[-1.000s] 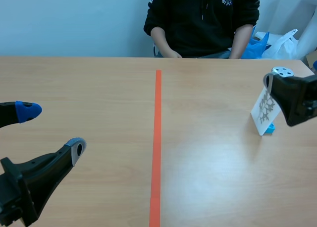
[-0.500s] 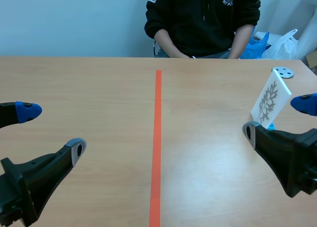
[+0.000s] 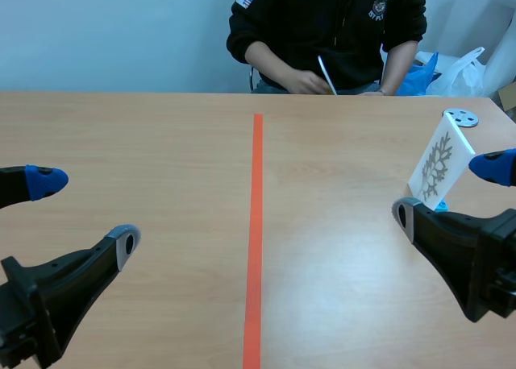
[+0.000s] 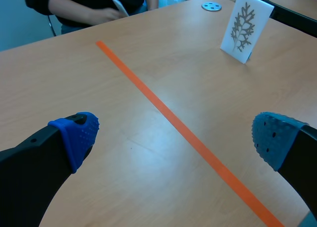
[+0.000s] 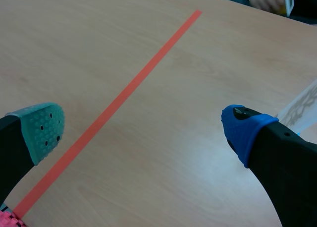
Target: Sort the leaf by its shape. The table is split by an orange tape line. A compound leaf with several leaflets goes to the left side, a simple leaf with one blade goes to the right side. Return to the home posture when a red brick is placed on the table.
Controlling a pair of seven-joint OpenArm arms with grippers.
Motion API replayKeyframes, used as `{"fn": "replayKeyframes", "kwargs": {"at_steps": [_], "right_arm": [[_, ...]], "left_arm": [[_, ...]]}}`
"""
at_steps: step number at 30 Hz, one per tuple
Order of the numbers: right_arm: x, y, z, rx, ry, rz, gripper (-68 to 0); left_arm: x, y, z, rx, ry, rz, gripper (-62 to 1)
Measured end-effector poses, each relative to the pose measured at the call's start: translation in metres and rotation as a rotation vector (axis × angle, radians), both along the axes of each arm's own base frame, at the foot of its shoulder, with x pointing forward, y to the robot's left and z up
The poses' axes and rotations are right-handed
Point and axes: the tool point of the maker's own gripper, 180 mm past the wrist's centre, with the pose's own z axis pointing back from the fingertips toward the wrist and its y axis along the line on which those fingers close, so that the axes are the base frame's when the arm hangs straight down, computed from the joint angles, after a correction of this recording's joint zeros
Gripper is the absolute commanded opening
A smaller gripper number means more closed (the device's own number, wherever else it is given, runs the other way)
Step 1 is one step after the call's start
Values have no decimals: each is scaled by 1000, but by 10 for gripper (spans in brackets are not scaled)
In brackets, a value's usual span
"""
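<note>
A white card with a grey, deeply divided leaf printed on it (image 3: 439, 161) stands tilted in a small blue holder, right of the orange tape line (image 3: 256, 224). It also shows far ahead in the left wrist view (image 4: 245, 26), and its edge shows beside the blue finger in the right wrist view (image 5: 303, 108). My right gripper (image 3: 447, 190) hangs open low at the right, just in front of the card, holding nothing. My left gripper (image 3: 85, 212) is open and empty low at the left. Both wrist views show spread fingers, left gripper (image 4: 173, 138) and right gripper (image 5: 142, 129), over bare table.
A person sits across the table, one hand holding a thin white card (image 3: 326, 75) at the far edge. A small round metal disc (image 3: 460, 118) lies behind the leaf card near the far right corner. White and blue bags (image 3: 451, 71) sit beyond the table.
My right gripper was up at the leaf card a second ago; it let go and dropped back low right, open. The card stands alone. The person's hand has raised a new card.
</note>
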Motion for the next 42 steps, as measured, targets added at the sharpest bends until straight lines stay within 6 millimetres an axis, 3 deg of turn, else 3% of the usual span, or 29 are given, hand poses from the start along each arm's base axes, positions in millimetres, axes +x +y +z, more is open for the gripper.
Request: {"fn": "replayKeyframes", "kwargs": {"at_steps": [33, 37, 42], "right_arm": [[6, 3, 3, -21, -27, 13, 4], [10, 15, -3, -26, -32, 48, 4], [21, 23, -26, -44, -19, 68, 4]], "left_arm": [[0, 0, 0, 0, 0, 0, 14], [0, 0, 0, 0, 0, 0, 14], [0, 0, 0, 0, 0, 0, 14]]}}
